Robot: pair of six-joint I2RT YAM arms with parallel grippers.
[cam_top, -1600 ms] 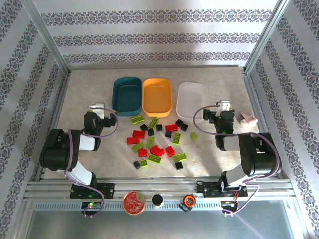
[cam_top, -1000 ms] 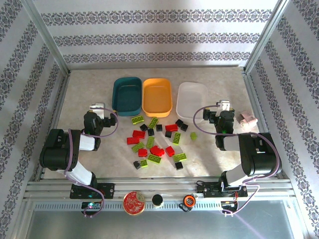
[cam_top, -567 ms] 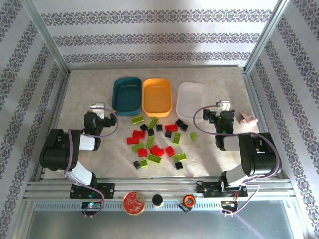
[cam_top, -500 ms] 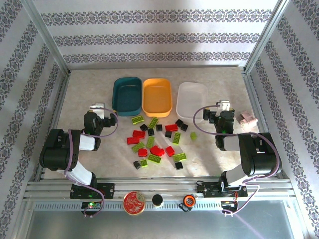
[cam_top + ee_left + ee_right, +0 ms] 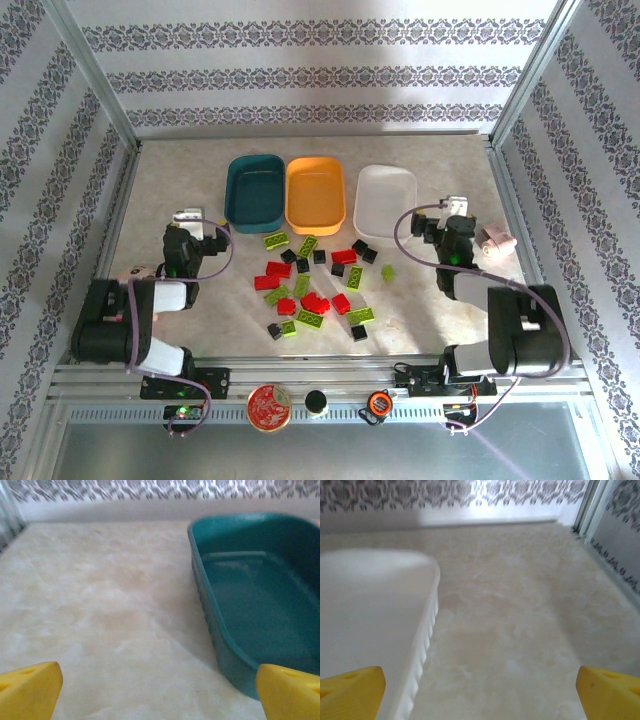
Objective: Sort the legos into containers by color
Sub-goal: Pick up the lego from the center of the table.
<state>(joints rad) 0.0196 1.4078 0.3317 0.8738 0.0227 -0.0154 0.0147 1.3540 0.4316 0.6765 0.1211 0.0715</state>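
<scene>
Red, lime green and black legos (image 5: 315, 282) lie scattered mid-table, just in front of the containers. Those are a dark teal tray (image 5: 255, 190), an orange tray (image 5: 315, 195) and a white tray (image 5: 386, 200), all without bricks. My left gripper (image 5: 187, 232) hovers left of the pile, open. In the left wrist view its yellow fingertips (image 5: 30, 690) stand wide apart with the teal tray (image 5: 260, 605) ahead to the right. My right gripper (image 5: 454, 224) is right of the pile, open. Its yellow fingertips (image 5: 610, 692) flank bare table beside the white tray (image 5: 370, 620).
A small pink-and-white roll (image 5: 496, 240) lies at the right table edge beside my right gripper. On the front rail sit a round red patterned disc (image 5: 269, 407), a black knob (image 5: 316, 402) and a small orange item (image 5: 378, 404). Metal frame posts border the table.
Both arms have swung slightly outward: the left gripper shifted a little left, the right gripper a little right and farther back. The legos and trays have not moved.
</scene>
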